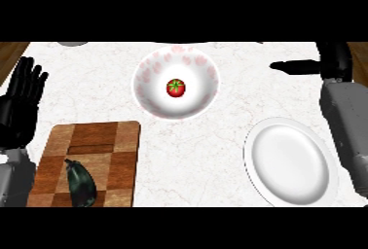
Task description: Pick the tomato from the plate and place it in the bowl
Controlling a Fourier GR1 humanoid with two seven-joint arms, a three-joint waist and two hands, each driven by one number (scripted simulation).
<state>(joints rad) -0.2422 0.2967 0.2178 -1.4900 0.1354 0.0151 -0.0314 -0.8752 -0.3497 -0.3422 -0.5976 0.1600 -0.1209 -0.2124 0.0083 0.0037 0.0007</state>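
Two hands on my feed: left hand (18, 104) rests open at the left edge, right hand (309, 65) holds its fingers straight above the white marble counter (194, 146). Tomato (176, 88) sits in the bowl (155, 73). White plate (287, 160) lies front-right, and a wooden board (108, 141) front-left carries a dark vegetable (81, 184).

I see the tomato (176, 88) sitting upright in the middle of the bowl (206, 66), small, round and red, its green star-shaped calyx facing up at me. The bowl is white with pink blotches around its inner wall (far centre of my view). The plate (289, 165), plain white, lies flat nearer and to the right, well apart from the bowl.
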